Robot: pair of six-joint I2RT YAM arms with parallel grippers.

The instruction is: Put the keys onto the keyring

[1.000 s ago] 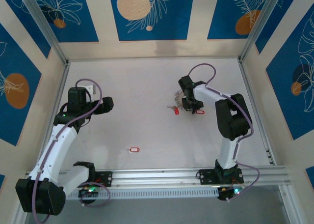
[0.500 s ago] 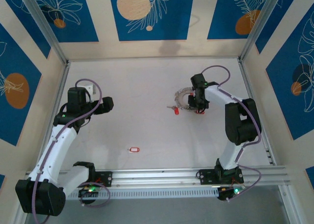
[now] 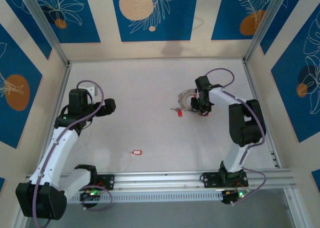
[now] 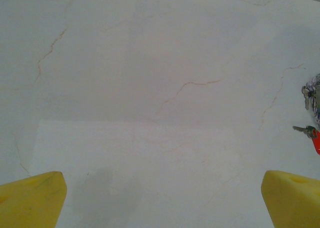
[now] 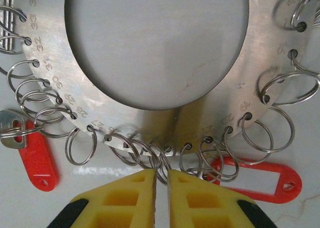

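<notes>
The keyring (image 5: 150, 119) is a wide silvery numbered ring with many small split rings hanging from its rim; it also lies right of centre on the table (image 3: 186, 99). My right gripper (image 5: 161, 180) sits at its near rim, yellow fingers (image 5: 130, 198) pinched to a thin gap with a small split ring (image 5: 162, 165) between them. Red keys lie beside it: one at the left with a metal key (image 5: 37, 163), one at the right (image 5: 260, 180). Another red key (image 3: 136, 152) lies alone near the front. My left gripper (image 3: 111, 106) hovers open at the left, nothing between its fingertips (image 4: 30, 200).
The white table (image 3: 140, 88) is walled by patterned blue panels and metal posts. A rail (image 3: 165, 180) runs along the near edge with both arm bases. In the left wrist view the keyring (image 4: 313, 90) and a red key (image 4: 314, 134) peek in at the right edge.
My right gripper has turned a little in place at the keyring's rim, and its jaws have narrowed onto a small split ring. The left arm has stayed still.
</notes>
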